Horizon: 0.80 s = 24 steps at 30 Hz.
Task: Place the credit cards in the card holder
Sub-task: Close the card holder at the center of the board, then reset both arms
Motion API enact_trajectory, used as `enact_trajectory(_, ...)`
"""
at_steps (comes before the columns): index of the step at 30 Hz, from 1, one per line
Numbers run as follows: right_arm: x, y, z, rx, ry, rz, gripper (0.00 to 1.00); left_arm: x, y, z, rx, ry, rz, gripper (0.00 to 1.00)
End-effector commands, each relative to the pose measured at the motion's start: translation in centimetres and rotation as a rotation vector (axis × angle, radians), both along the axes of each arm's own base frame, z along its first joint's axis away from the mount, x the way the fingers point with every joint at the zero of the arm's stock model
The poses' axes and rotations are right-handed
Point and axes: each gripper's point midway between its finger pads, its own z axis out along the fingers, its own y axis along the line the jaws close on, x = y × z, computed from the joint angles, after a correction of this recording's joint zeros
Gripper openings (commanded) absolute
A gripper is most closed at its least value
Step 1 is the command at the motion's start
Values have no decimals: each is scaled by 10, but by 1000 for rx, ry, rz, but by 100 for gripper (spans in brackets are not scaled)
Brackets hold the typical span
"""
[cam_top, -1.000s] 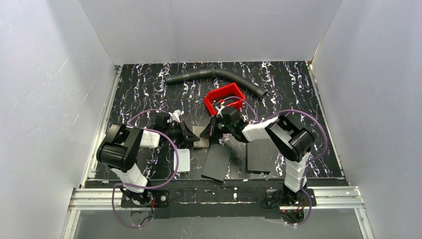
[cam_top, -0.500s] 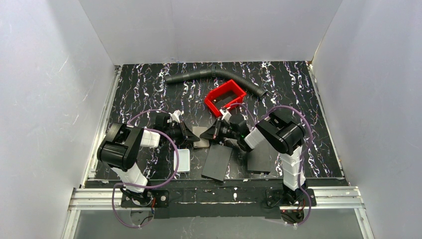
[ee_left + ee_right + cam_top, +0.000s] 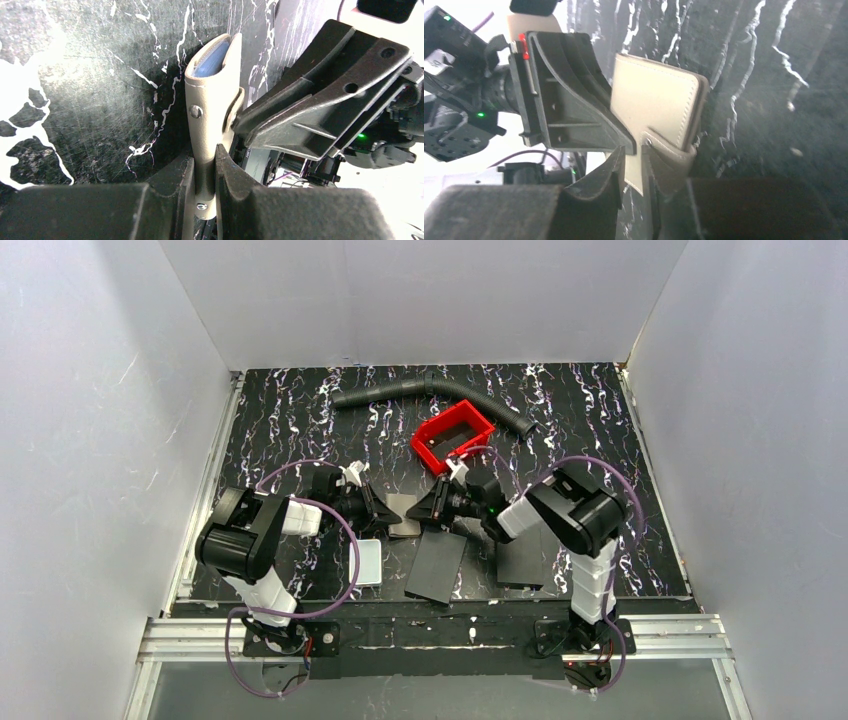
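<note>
Two flat black rectangular panels [image 3: 438, 566] are lying low in the middle of the overhead view on the black, white-veined tabletop [image 3: 270, 410]. A white rounded rectangular box [image 3: 368, 562] is sitting just to their left. Just beyond them, near the centre of that frame, the left gripper [image 3: 206, 157] is reaching in from the left. It is clamping the small grey-brown folding leather card holder [image 3: 212, 90] by one end, with a finger pressing on each outer face. The holder is being held roughly flat above the tabletop, and a sliver of shiny blue-silver lining is showing at its far end. The right gripper [image 3: 633, 150] is coming in from the right, facing the left one. Its fingers are straddling a pale flap of the holder beside the clasp tab. They are only flanking that flap, not pinching it. Farther back, up and right of centre, a red plastic open tray [image 3: 452, 438] is sitting at an angle. A black corrugated hose [image 3: 430, 392] is curving across the top of the tabletop behind it.
</note>
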Motion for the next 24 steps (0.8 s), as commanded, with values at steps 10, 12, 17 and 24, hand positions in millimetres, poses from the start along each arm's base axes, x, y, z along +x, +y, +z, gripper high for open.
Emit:
enact_trajectory(10,24,-46,52,-375,-152,-8,66,-5,7,-23,95,73,3,6)
enact_trajectory(12,29,-51,70,-407,-203,-14,73,-4,9,-21,109,77,0,15)
enact_trajectory(17,33,-68,96,-508,-285,-10,85,-1,17,-13,138,84,-1,31)
enact_trajectory(24,33,-82,119,-547,-332,-10,92,-2,47,16,264,63,12,46)
